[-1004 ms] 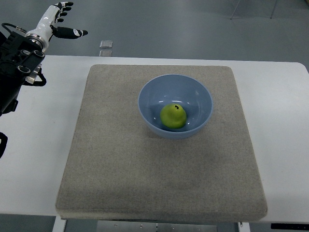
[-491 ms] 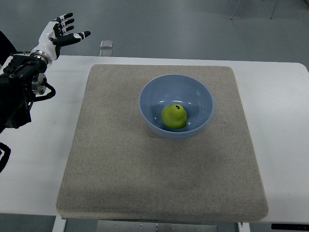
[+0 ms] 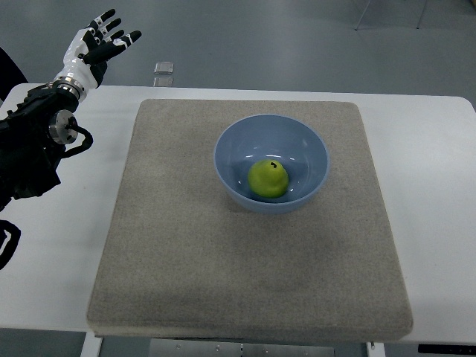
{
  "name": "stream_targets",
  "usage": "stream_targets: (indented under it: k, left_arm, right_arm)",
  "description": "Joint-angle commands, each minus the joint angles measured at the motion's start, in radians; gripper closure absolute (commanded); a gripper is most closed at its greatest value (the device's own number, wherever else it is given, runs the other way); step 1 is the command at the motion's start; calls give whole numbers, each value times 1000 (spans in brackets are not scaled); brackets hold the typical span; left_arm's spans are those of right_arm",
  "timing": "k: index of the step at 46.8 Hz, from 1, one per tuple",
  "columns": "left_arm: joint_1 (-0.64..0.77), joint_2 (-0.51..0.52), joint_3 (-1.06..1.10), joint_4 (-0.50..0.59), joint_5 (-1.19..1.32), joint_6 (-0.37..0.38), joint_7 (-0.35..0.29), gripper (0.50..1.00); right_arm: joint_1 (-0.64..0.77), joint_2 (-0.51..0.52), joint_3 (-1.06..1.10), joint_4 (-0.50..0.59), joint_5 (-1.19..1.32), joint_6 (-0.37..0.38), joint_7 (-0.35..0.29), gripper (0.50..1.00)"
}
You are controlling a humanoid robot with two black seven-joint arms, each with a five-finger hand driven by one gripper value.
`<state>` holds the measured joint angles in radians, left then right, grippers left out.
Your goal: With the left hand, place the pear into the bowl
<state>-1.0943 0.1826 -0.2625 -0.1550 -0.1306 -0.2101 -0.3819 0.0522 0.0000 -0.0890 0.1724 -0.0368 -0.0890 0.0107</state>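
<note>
A green pear point(image 3: 268, 178) lies inside the blue bowl point(image 3: 232, 146), which stands on the grey mat point(image 3: 178, 253) near its far middle. My left hand point(image 3: 100, 43) is raised at the far left corner of the table, well away from the bowl, its fingers spread and holding nothing. Its black arm comes in along the left edge. The right arm is not in the picture.
The mat covers most of the white table point(image 3: 431, 186). A small pale object point(image 3: 164, 68) lies on the floor beyond the table's far edge.
My left hand has turned and shifted slightly right and up in the picture, with its fingers now fanned upward. The pear and bowl have not moved.
</note>
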Motion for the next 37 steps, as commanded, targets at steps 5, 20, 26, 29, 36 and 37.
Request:
stream_targets:
  k: [5,20,26,29,36,37]
  left_arm:
    - [-6,-17,2,0,2,9,0,508]
    - [-1,-49,-15,3,-6,15,0,508]
    - [-1,-63,-40,8,-4,15,0,508]
    - [-1,-63,-40,9,-3,15,-2,508]
    - [1,-63,-38,11,-1,15,0,508]
    - [1,-63,-38,11,-1,15,0,508]
  right_arm:
    - [0,0,0,1,0,0,0,574]
    - [0,0,0,-1,0,0,0,576]
    - [0,0,0,1,0,0,0,576]
    - [0,0,0,-1,0,0,0,576]
    - [-2,0,-6,1,-3,0,0,576]
    - [-5,0,-2,1,1,0,0,576]
